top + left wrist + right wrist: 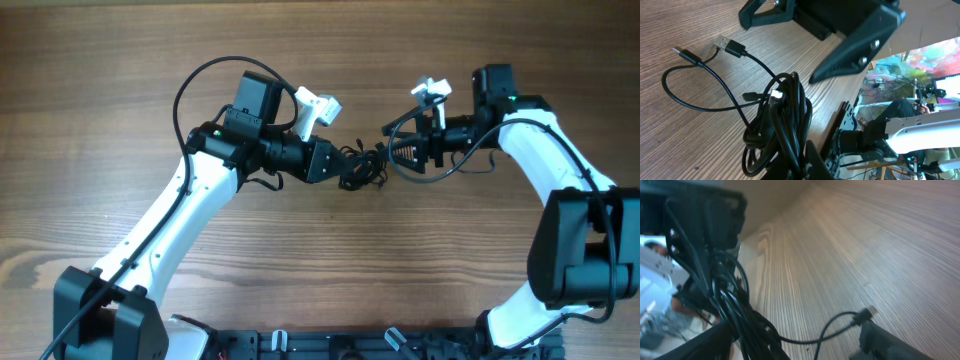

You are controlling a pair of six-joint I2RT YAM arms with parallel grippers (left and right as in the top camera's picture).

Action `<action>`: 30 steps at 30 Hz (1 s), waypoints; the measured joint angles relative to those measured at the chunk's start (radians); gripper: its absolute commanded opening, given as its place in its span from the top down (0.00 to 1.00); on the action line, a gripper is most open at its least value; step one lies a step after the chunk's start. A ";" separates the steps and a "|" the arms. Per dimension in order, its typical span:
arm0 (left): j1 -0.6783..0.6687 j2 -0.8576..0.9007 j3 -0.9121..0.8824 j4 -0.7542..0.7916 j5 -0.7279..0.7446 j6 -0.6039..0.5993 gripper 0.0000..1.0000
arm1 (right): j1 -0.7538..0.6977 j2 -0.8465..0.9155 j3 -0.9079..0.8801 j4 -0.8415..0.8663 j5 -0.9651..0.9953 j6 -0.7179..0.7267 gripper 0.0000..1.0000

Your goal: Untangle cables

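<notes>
Left gripper [340, 166]: jaws pressed together on the cables [785, 117], a bunched knot of thin black cords above the middle of the table [100, 110]. The left arm runs diagonally from the near-left base, with its wrist turned to point right. From the knot, one slack loop and two plug ends [730, 46] stick out in the air above the wood. Facing it, the right gripper [392, 152] has its fingers [860, 47] spread wide just beside the knot, clamping nothing; contact cannot be judged. The right arm rises from the near-right base and bends left at the elbow.
</notes>
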 measured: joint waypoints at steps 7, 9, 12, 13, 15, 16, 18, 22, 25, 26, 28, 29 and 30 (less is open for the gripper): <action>0.003 0.000 0.000 0.011 -0.019 0.003 0.96 | 0.149 0.000 0.000 -0.003 0.058 -0.075 0.94; 0.009 0.001 0.000 0.011 -0.049 0.002 0.87 | 0.159 -0.001 -0.001 0.006 0.074 -0.054 0.96; 0.007 0.002 0.000 0.021 -0.110 -0.031 0.02 | 0.159 -0.002 -0.002 0.053 0.101 0.044 0.96; 0.007 0.002 0.002 0.022 -0.126 -0.045 0.00 | 0.156 -0.002 -0.002 0.077 0.116 0.097 0.96; 0.004 0.002 0.002 0.021 -0.220 -0.143 0.00 | 0.141 -0.002 -0.007 0.164 0.129 0.263 0.96; 0.004 0.002 0.002 0.021 -0.253 -0.192 0.00 | 0.134 -0.002 -0.008 0.194 0.132 0.337 0.96; 0.004 0.002 0.002 0.021 -0.306 -0.304 0.00 | 0.113 -0.002 -0.009 0.275 0.134 0.541 0.96; -0.022 0.002 0.002 0.022 -0.356 -0.460 0.05 | 0.098 -0.002 -0.011 0.380 0.112 0.865 0.96; -0.074 0.002 0.002 0.024 -0.409 -0.551 0.18 | 0.099 -0.002 -0.011 0.395 0.061 0.956 0.96; -0.093 0.002 0.002 0.028 -0.434 -0.589 0.21 | 0.099 -0.002 -0.011 0.395 0.050 0.978 0.96; -0.137 0.002 0.002 0.058 -0.501 -0.650 0.25 | 0.099 -0.002 -0.011 0.395 0.031 1.013 0.96; -0.155 0.002 0.002 0.061 -0.529 -0.680 0.24 | 0.099 -0.002 -0.011 0.395 0.024 1.025 0.96; -0.177 0.002 0.002 0.060 -0.571 -0.724 0.23 | 0.098 -0.002 -0.011 0.395 0.019 1.031 0.96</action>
